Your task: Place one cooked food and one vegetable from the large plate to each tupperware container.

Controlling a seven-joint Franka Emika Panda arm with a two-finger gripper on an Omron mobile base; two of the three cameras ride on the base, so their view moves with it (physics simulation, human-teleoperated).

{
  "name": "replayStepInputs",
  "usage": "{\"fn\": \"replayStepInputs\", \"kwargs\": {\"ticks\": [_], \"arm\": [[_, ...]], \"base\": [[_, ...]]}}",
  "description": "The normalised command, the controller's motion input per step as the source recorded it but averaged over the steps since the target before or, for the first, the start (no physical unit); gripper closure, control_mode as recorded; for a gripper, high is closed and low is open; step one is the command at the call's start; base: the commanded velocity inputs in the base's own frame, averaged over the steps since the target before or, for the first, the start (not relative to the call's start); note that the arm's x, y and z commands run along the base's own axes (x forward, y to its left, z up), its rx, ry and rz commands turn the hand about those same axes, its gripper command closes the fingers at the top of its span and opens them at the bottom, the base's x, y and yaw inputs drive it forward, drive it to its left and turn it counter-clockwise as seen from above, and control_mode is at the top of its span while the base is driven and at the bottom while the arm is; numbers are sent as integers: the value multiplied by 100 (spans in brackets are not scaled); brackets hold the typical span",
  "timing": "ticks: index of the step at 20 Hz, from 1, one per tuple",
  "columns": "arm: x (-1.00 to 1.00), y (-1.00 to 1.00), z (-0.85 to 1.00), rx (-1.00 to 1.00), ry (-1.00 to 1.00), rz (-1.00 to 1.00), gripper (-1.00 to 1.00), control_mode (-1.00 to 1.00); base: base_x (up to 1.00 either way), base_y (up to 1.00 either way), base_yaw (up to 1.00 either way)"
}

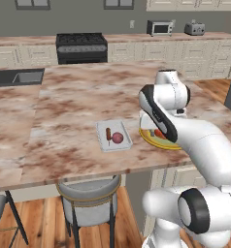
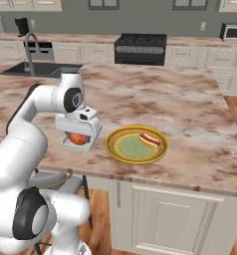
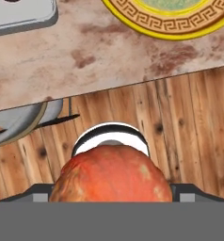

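My gripper [image 2: 79,140] is shut on a round orange-red vegetable [image 2: 78,138], held high up near the counter's front edge, to the left of the large plate [image 2: 115,152] in the right base view. In the hand view the vegetable [image 3: 111,174] sits between the two fingertips of the gripper [image 3: 111,190]. A hot dog [image 2: 149,139] lies on the plate's right side. One tupperware container [image 1: 102,141] stands left of the plate [image 1: 161,145] and holds a sausage [image 1: 108,134] and a round red-purple vegetable [image 1: 118,138]. My forearm covers much of the plate in the left base view. The container's corner [image 3: 20,19] and the plate's rim [image 3: 180,26] show at the top of the hand view.
The counter's front edge [image 3: 132,82] runs right below the gripper, with wooden floor beyond. A grey stool [image 1: 88,191] stands under the edge. A sink [image 2: 38,69] is at the far left, and a stove [image 1: 81,46] and microwave [image 1: 159,28] stand along the back wall.
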Motion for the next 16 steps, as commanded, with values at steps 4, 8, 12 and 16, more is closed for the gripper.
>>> {"fn": "replayStepInputs", "kwargs": {"ticks": [4,8,12,16], "arm": [[0,-4,-1,0,0,-1,100,-100],[0,0,0,0,0,0,100,-100],[0,2,0,0,0,0,100,100],[0,0,0,0,0,0,100,100]], "base": [[0,0,0],[0,0,0],[-21,16,0],[-48,43,0]]}}
